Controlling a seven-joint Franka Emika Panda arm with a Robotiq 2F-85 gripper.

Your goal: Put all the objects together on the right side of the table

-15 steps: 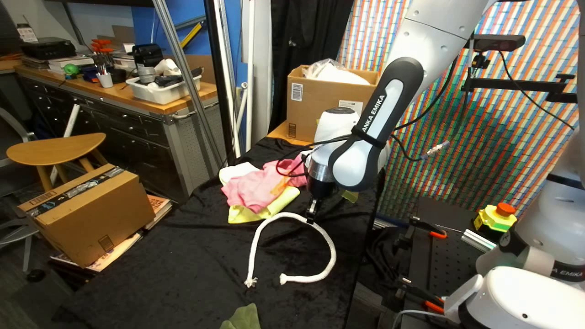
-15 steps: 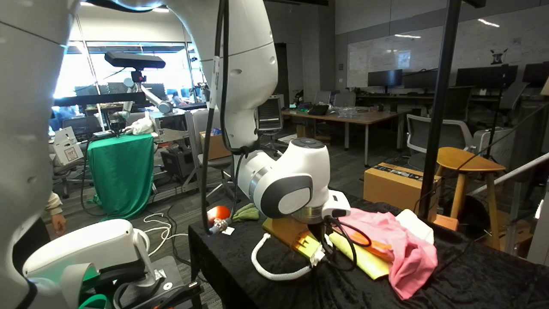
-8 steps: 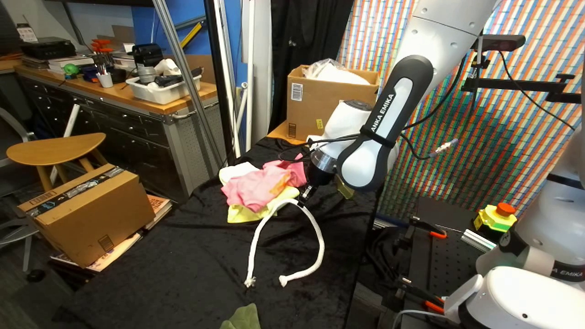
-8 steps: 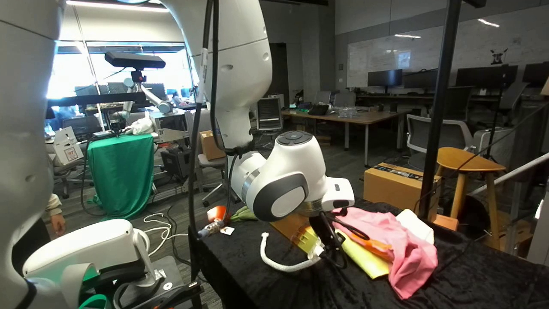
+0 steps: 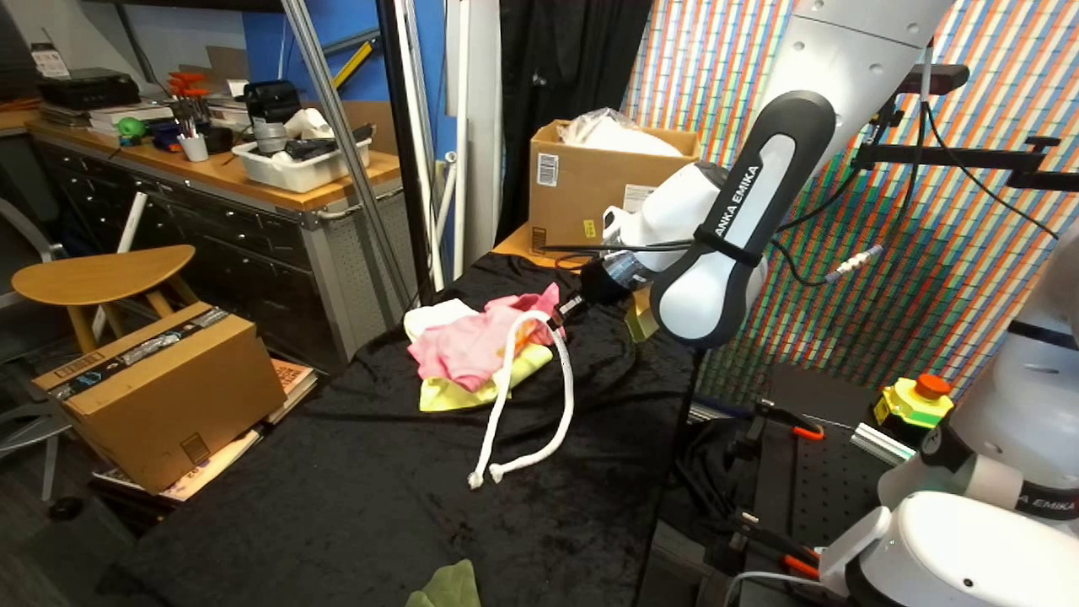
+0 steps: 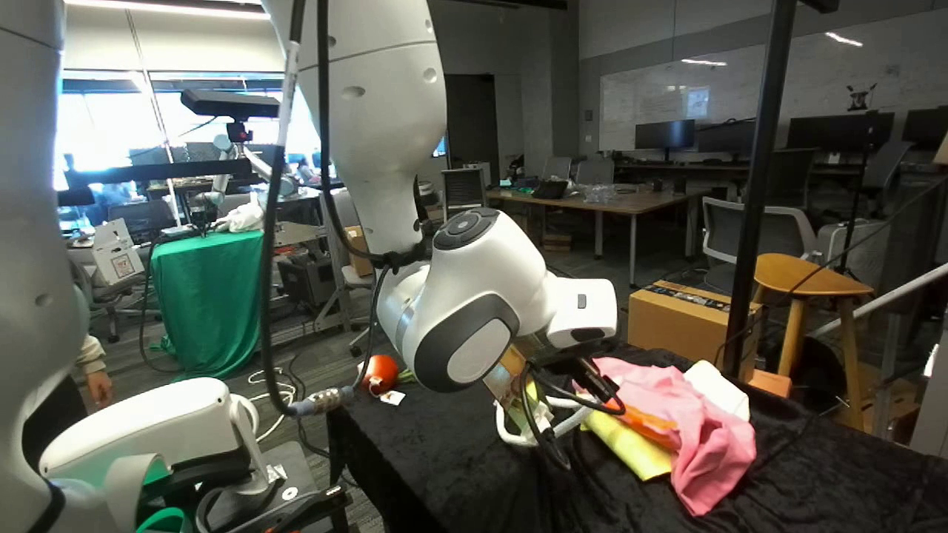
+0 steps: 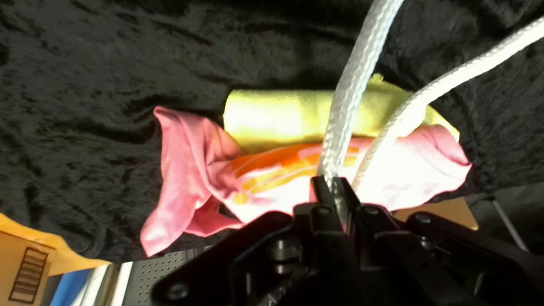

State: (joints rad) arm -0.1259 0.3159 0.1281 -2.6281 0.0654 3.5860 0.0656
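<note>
Gripper [image 7: 335, 180] clamped on white rope [image 7: 352, 85] approx mid-length, both ends drooping; whether they touch tbl [image 5: 379, 489], can't tell. Pink cloth [image 5: 458, 350], w/ orange patch [image 7: 267, 157], heaped w/ yellow cloth [image 5: 455, 399] + cream cloth [image 5: 440, 312] nr tbl edge facing stool [image 5: 101, 274].

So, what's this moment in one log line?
gripper: shut on white rope | rope: both ends free | pink cloth: partly atop yellow cloth
</note>
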